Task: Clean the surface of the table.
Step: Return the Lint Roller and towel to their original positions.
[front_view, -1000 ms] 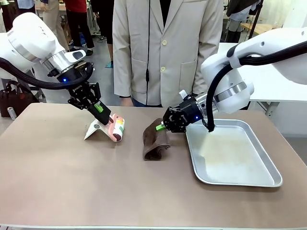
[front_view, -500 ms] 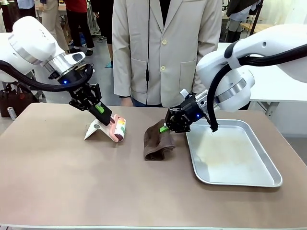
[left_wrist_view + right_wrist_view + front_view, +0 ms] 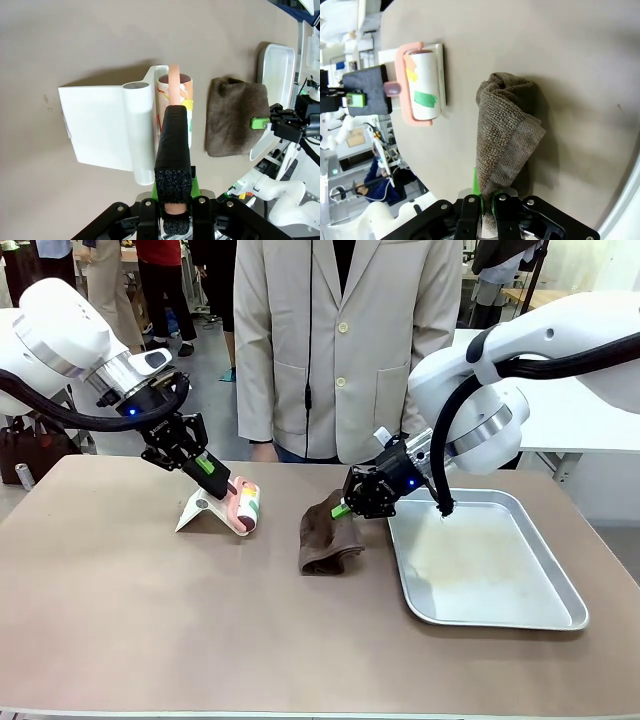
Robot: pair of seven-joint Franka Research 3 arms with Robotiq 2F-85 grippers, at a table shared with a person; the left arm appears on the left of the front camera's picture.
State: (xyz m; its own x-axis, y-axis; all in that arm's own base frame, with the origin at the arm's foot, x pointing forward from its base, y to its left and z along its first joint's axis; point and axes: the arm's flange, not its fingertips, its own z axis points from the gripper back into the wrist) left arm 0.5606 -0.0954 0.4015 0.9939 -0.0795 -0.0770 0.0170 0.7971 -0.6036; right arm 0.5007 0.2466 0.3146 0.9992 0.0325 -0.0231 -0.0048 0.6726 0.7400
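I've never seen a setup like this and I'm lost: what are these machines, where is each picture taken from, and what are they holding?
These are two white robot arms at a brown table, with a person standing across it. The wide picture comes from a camera between the arms; the other two come from cameras on each wrist. The left gripper is shut on the handle of a lint roller, beside its white holder. The right gripper is shut on a brown cloth. A silver metal tray lies beside the cloth.
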